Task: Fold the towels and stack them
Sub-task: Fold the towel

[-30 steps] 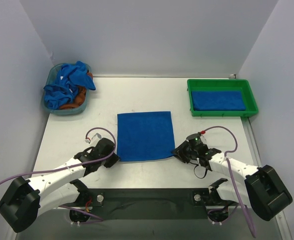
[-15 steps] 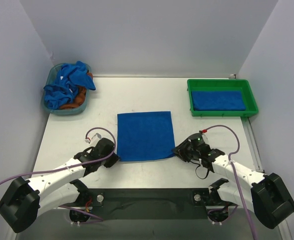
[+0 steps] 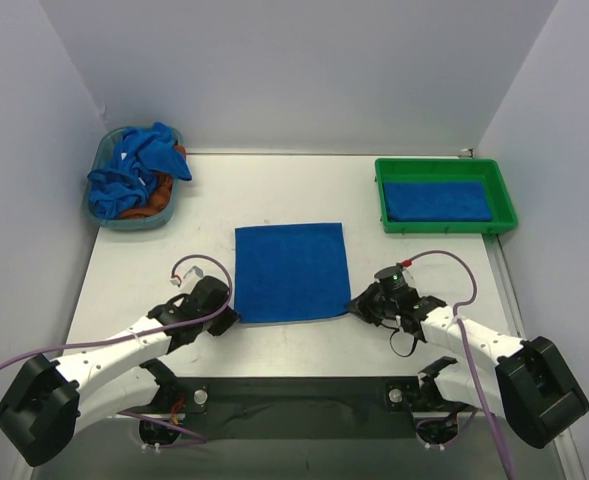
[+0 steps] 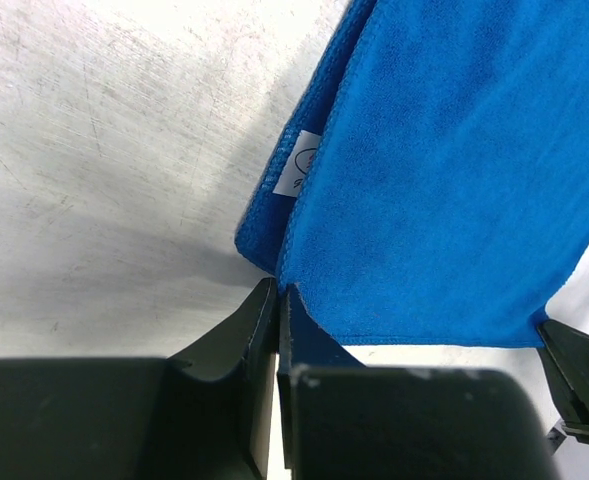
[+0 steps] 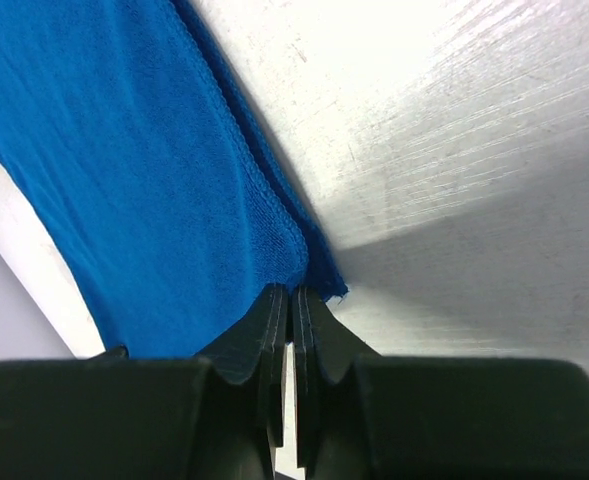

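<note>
Tabletop [image 3: 424, 270]: pale grey, scuffed; brushed sheen in wrist views.
Room: plain pale walls [image 3: 294, 70] on 3 sides.
Writing: white tag [image 4: 299, 165] just ahead of L jaws, on towel edge; print unreadable.
Towel [image 3: 291, 270]: deep blue terry, flat square; spans btwn both jaws, runs fwd from them.
L jaws: clamped on near-L corner.
R jaws: clamped on near-R corner.
Tray [image 3: 444, 229]: green, well beyond R jaws; folded blue towel [image 3: 437, 200] inside.
Basket [image 3: 124, 226]: well beyond L jaws; heaped blue towels [image 3: 134, 170].

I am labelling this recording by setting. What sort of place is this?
Likely a robot lab cell, not a home: plain walls box in a table, with towels sorted into a bin and a green tray.
</note>
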### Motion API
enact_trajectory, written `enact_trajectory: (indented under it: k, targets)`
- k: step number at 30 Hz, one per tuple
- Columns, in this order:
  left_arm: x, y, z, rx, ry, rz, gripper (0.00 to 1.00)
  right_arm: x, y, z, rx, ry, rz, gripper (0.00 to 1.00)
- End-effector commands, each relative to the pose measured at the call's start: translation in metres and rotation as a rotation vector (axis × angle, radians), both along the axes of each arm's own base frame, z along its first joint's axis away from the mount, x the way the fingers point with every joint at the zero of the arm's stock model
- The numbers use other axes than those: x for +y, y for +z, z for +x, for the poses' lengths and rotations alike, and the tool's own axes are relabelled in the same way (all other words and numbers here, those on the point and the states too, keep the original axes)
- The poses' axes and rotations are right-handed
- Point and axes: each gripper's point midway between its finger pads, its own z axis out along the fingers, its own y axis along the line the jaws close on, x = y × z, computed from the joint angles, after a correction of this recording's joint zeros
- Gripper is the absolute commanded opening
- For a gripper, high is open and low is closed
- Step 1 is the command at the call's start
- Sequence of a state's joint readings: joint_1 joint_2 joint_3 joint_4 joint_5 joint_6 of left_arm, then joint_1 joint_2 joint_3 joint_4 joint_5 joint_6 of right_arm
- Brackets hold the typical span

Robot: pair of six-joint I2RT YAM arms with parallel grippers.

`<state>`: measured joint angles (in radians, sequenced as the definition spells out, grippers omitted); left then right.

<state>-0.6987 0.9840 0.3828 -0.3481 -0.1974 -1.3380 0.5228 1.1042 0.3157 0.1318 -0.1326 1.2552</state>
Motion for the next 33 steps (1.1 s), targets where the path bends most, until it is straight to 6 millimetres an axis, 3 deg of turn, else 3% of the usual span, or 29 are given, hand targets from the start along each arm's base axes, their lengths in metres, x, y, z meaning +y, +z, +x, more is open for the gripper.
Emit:
enact_trajectory:
  k: [1, 3, 6, 7, 9, 10, 11, 13, 14, 15, 17, 18, 19, 20, 21, 22, 24, 25, 27, 28, 29, 31, 33]
  targets:
    - [-0.004, 0.021, 0.011, -0.059, -0.011, -0.009, 0.09, 0.002, 0.023, 0.015, -0.07, 0.003, 0.009, 0.0]
    - [-0.002, 0.029, 0.016, -0.082, -0.024, 0.015, 0.05, -0.001, 0.033, 0.02, -0.096, 0.016, -0.011, 0.0]
    - [-0.002, 0.059, 0.033, -0.153, -0.035, 0.027, 0.03, -0.004, 0.058, 0.038, -0.156, 0.022, -0.023, 0.0]
    - [-0.003, 0.076, 0.044, -0.189, -0.029, 0.018, 0.03, -0.002, 0.076, 0.05, -0.195, 0.018, -0.016, 0.0]
    - [0.0, 0.092, 0.057, -0.225, -0.042, 0.03, 0.02, -0.002, 0.088, 0.063, -0.219, 0.032, -0.023, 0.0]
    - [0.011, 0.095, 0.071, -0.224, -0.008, 0.046, 0.02, -0.006, 0.096, 0.073, -0.235, 0.017, -0.022, 0.0]
    - [0.01, 0.116, 0.085, -0.263, -0.003, 0.033, 0.02, -0.004, 0.115, 0.087, -0.274, 0.015, -0.012, 0.0]
    - [0.021, 0.123, 0.111, -0.269, 0.0, 0.052, 0.01, -0.003, 0.126, 0.104, -0.294, 0.036, -0.023, 0.0]
    - [0.019, 0.144, 0.127, -0.312, -0.007, 0.025, 0.01, -0.005, 0.143, 0.125, -0.324, 0.023, -0.025, 0.0]
    - [0.02, 0.152, 0.139, -0.33, -0.026, 0.035, 0.0, -0.003, 0.151, 0.134, -0.337, 0.034, -0.02, 0.0]
    - [0.028, 0.151, 0.167, -0.311, -0.012, 0.041, 0.0, -0.008, 0.168, 0.159, -0.375, 0.03, -0.019, 0.0]
    - [0.022, 0.181, 0.187, -0.374, -0.033, 0.016, 0.0, -0.005, 0.18, 0.179, -0.399, 0.033, -0.014, 0.0]
    - [0.023, 0.171, 0.204, -0.348, -0.033, 0.028, 0.0, -0.003, 0.192, 0.191, -0.428, 0.043, -0.009, 0.0]
    - [0.022, 0.182, 0.217, -0.364, -0.047, 0.006, 0.0, -0.003, 0.199, 0.203, -0.456, 0.058, -0.022, 0.0]
    - [0.02, 0.209, 0.237, -0.428, -0.056, -0.002, 0.0, -0.002, 0.216, 0.226, -0.494, 0.058, -0.027, 0.0]
    - [0.017, 0.201, 0.254, -0.409, -0.063, 0.005, 0.0, 0.0, 0.223, 0.237, -0.515, 0.07, -0.028, 0.0]
    - [0.019, 0.209, 0.277, -0.433, -0.075, 0.014, 0.0, 0.0, 0.238, 0.27, -0.56, 0.083, -0.037, 0.0]
    - [0.017, 0.218, 0.298, -0.458, -0.075, 0.012, 0.0, 0.002, 0.24, 0.28, -0.575, 0.087, -0.031, 0.0]
    - [0.021, 0.223, 0.319, -0.477, -0.079, 0.013, 0.0, 0.004, 0.23, 0.306, -0.57, 0.106, -0.01, 0.0]
    - [0.021, 0.225, 0.336, -0.485, -0.078, 0.012, 0.0, 0.007, 0.251, 0.32, -0.624, 0.111, 0.006, 0.0]
    - [0.022, 0.226, 0.344, -0.488, -0.083, 0.007, 0.0, 0.009, 0.233, 0.332, -0.596, 0.122, 0.015, 0.0]
    - [0.028, 0.211, 0.36, -0.464, -0.081, 0.006, 0.0, 0.009, 0.241, 0.348, -0.621, 0.126, 0.029, 0.0]
    - [0.028, 0.213, 0.369, -0.473, -0.089, -0.013, 0.0, 0.011, 0.227, 0.355, -0.598, 0.131, 0.044, 0.0]
